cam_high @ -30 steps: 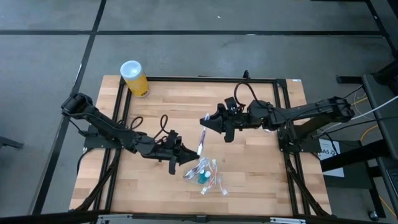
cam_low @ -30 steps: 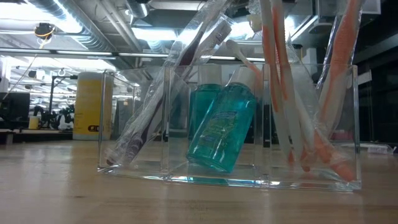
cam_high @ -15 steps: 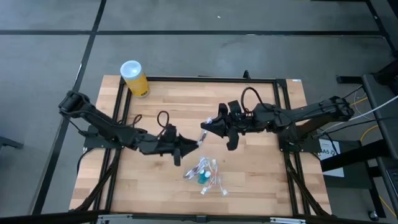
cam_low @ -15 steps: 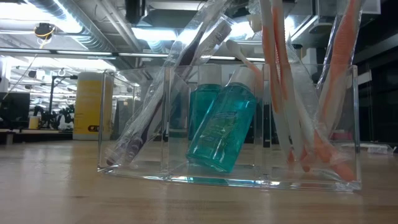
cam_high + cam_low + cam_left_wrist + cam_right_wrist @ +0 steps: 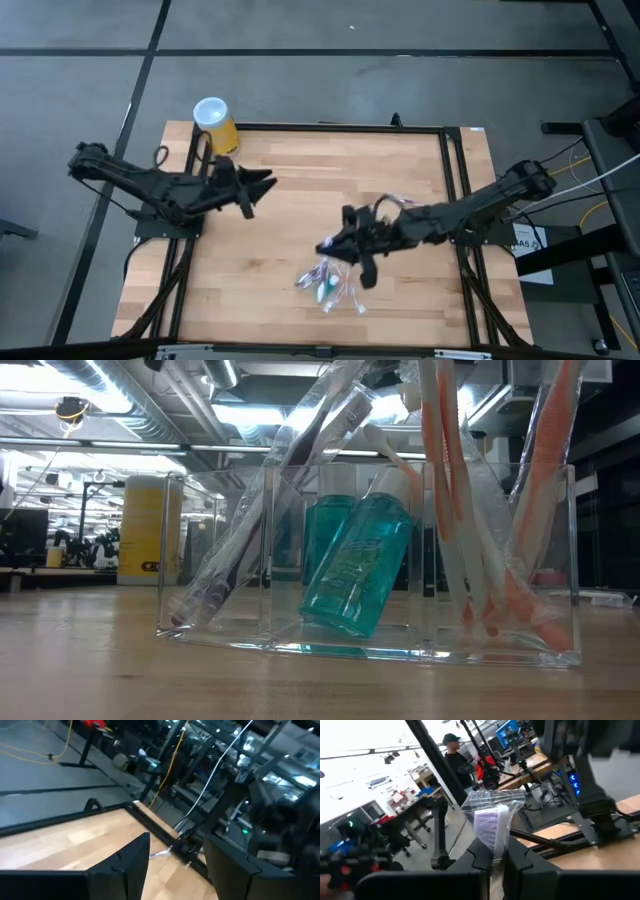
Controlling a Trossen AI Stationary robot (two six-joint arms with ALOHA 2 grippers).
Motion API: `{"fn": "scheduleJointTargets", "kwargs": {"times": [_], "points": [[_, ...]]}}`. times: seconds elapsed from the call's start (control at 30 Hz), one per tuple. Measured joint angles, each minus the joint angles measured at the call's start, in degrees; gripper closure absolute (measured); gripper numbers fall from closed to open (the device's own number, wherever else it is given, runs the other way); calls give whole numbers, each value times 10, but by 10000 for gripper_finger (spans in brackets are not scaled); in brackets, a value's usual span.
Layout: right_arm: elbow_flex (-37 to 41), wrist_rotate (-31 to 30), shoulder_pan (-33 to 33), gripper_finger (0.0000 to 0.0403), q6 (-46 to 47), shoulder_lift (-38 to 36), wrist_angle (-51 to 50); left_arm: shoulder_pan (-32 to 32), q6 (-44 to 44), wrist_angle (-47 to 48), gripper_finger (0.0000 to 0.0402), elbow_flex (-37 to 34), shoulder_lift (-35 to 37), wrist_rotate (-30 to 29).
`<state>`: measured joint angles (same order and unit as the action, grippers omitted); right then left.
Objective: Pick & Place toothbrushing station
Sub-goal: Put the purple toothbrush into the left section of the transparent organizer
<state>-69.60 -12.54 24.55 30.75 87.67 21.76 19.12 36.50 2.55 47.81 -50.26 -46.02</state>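
Clear plastic holder [image 5: 330, 283] sits near the table's front edge, toothbrushes and a teal bottle leaning in its compartments. Right gripper [image 5: 330, 247], just above it, is clenched on a wrapped purple-ended toothbrush [image 5: 492, 827], positioned for insertion. Left gripper [image 5: 262, 182] hangs released and empty, well apart.
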Motion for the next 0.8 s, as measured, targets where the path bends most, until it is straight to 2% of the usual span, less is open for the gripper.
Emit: {"fn": "scheduleJointTargets", "kwargs": {"times": [0.17, 0.33, 0.53, 0.8], "points": [[0, -18, -9, 386, -37, 71, 46, 25, -30, 2, 230, 0, 53, 5], [1, -31, -24, 386, -87, 112, 63, 69, -76, -6, 235, 0, 82, 5], [1, -98, -42, 386, -143, 147, 58, 115, -81, -15, 235, 0, 84, 6], [1, -118, -25, 386, -126, 164, 5, 164, -65, -40, 235, 0, 60, -12]]}}
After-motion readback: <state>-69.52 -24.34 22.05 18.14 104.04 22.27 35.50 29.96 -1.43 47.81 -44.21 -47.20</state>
